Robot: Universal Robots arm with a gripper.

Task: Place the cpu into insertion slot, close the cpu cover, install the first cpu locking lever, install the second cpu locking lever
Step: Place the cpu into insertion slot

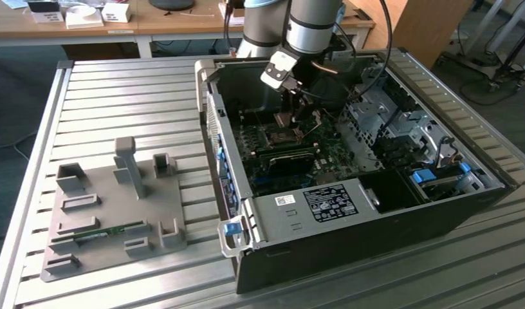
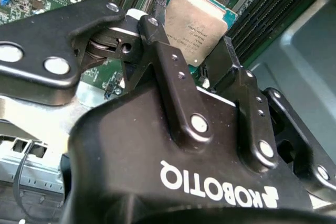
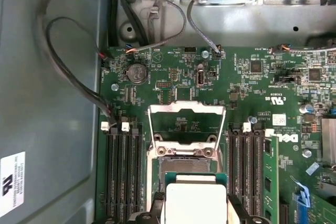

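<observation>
The fingers (image 2: 167, 69) pinch the cpu (image 2: 197, 27) by two opposite edges, its metal top showing in both wrist views. It hangs above the insertion slot (image 3: 181, 165), apparently not yet seated; the cpu cover (image 3: 187, 107) stands open beyond. My worry is that a tilted or rotated chip could miss its keying and bend socket contacts, or slip onto the green motherboard (image 3: 252, 87) by the memory slots (image 3: 122, 177).
</observation>
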